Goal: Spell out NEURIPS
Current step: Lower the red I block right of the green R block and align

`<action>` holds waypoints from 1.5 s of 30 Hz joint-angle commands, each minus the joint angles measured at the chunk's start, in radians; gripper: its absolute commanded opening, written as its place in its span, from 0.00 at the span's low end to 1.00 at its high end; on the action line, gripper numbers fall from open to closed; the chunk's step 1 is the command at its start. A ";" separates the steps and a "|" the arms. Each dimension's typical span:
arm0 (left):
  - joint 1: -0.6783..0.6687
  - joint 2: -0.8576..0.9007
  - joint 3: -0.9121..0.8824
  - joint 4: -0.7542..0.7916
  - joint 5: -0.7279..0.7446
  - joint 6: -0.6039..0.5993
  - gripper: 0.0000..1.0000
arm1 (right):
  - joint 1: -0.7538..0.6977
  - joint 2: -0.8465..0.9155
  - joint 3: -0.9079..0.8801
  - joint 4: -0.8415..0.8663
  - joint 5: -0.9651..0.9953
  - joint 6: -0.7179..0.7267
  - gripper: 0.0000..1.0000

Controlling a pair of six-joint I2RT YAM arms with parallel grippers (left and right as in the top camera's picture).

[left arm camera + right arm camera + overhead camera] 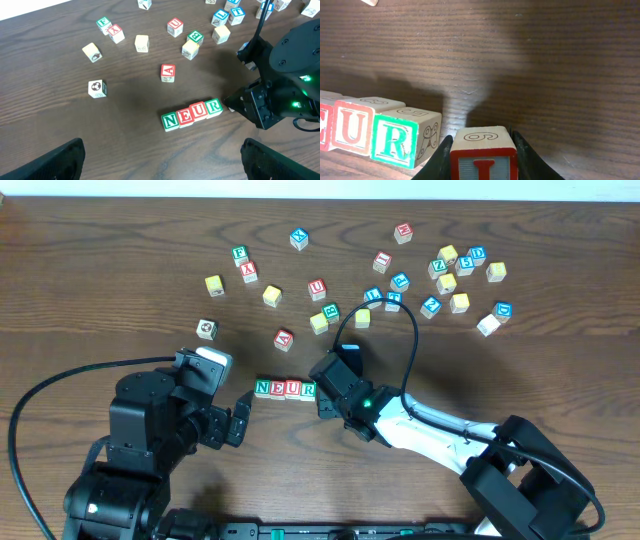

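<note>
Row so far: four cubes sit side by side and touching on the bench (120, 280), reading N-E-U-R from the overhead view.
Colours: N cube (263, 388) green, E cube (278, 388) red, U cube (293, 389) red, R cube (308, 389) green.
Right pincer (482, 150): clenched on the I cube (483, 162), one finger on each side of it.
I cube: red frame, and only the top of the red letter shows in the wrist view, but it looks like an I. It's low by the bench, just off the R end of the row and not touching R; one finger sits in the gap.
Left pincer (238, 418): released, jaws wide, nothing in them, just off the N end of the row.
Loose cubes (445, 275): a whole bunch scattered across the far side, well apart from the row. A red A cube (168, 72) is the nearest one.
P and S: honestly can't pick them out, the letters are too small.
</note>
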State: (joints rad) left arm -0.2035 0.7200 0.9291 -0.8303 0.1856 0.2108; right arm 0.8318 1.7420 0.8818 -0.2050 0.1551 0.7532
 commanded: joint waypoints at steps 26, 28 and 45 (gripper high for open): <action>0.005 -0.003 0.016 0.000 0.005 0.006 0.98 | 0.008 0.031 0.015 0.020 0.026 -0.014 0.01; 0.005 -0.003 0.016 0.000 0.005 0.006 0.98 | 0.008 0.039 0.015 0.023 0.025 -0.014 0.01; 0.005 -0.003 0.016 0.000 0.005 0.006 0.98 | 0.008 0.040 0.016 0.038 0.019 -0.018 0.19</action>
State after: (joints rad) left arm -0.2035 0.7200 0.9291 -0.8303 0.1856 0.2108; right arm 0.8318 1.7702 0.8825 -0.1688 0.1577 0.7494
